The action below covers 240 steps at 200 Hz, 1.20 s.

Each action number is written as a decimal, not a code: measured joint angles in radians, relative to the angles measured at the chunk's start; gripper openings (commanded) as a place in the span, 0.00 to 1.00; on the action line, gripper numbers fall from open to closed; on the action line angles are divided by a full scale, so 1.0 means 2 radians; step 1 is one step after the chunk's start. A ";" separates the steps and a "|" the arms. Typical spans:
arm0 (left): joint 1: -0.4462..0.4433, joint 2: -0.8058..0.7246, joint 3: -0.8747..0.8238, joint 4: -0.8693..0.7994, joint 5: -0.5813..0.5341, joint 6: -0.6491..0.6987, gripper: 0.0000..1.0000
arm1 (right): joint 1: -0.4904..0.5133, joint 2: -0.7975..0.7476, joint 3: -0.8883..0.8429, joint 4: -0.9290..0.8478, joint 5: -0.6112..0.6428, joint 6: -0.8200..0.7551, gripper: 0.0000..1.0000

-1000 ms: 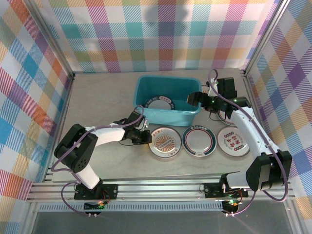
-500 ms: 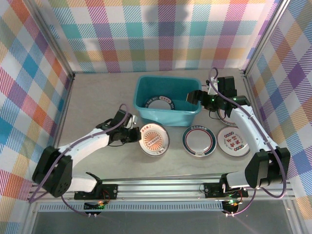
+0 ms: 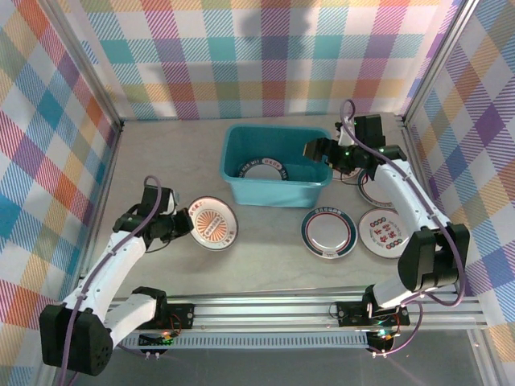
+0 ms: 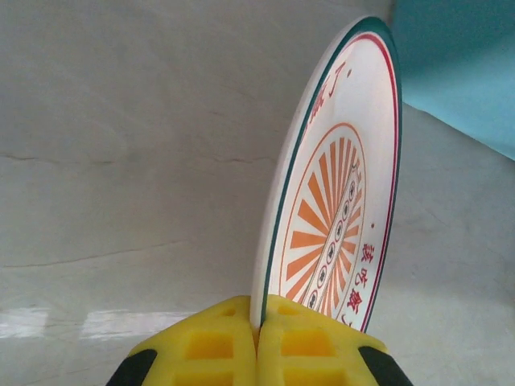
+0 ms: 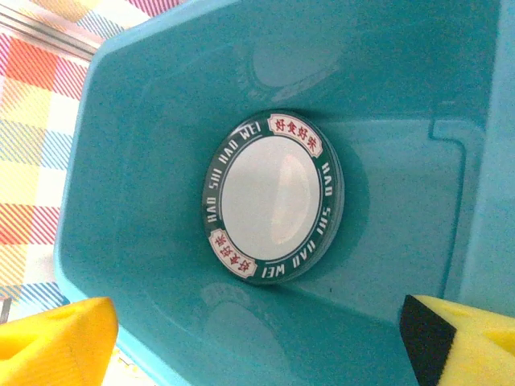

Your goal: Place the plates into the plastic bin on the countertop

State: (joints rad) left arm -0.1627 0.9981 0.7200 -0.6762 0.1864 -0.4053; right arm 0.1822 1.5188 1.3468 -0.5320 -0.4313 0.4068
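Sunburst plate (image 3: 212,223) clamped in my left gripper (image 3: 185,226); right gripper (image 3: 315,149) spread wide over the plastic bin (image 3: 278,193).
From above I see the plate out left of the teal bin, over the countertop (image 3: 153,161), though I can't tell whether it is clear of the surface. My left wrist view adds the yellow fingers (image 4: 213,346) squeezed on its edge, the orange rays and the green-and-red rim. My right gripper grasps nothing. Its wrist view shows a dark-rimmed plate (image 5: 273,207) with white lettering flat on the bin floor.
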 measured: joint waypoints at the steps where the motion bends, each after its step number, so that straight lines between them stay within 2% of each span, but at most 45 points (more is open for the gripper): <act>1: 0.001 0.000 0.001 -0.001 0.000 0.000 0.00 | 0.000 0.000 0.000 0.000 0.000 0.000 0.91; 55: 0.056 0.024 0.072 -0.030 -0.024 0.006 0.00 | 0.000 0.020 0.028 0.000 -0.004 0.002 0.91; 90: 0.088 0.034 0.156 -0.038 -0.072 0.004 0.00 | 0.000 0.038 0.048 -0.002 -0.011 0.006 0.88; 121: 0.110 0.051 0.241 -0.034 -0.078 0.001 0.00 | 0.000 0.043 0.060 -0.002 -0.022 0.011 0.86; 162: 0.112 0.112 0.313 0.034 0.000 -0.034 0.00 | 0.001 0.056 0.094 0.001 -0.062 0.010 0.83; 188: 0.101 0.152 0.323 0.087 0.060 -0.070 0.00 | 0.001 0.070 0.122 0.012 -0.105 0.010 0.76; 208: 0.079 0.177 0.326 0.120 0.091 -0.093 0.00 | 0.005 0.082 0.147 0.016 -0.138 0.009 0.71; 240: 0.017 0.211 0.330 0.172 0.122 -0.119 0.00 | 0.015 0.098 0.174 0.027 -0.183 0.010 0.61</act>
State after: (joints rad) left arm -0.1287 1.4208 1.3800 -0.3328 0.4309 -0.6434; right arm 0.2127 1.7142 1.6951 -0.4782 -0.7967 0.4263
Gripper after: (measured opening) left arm 0.057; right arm 0.630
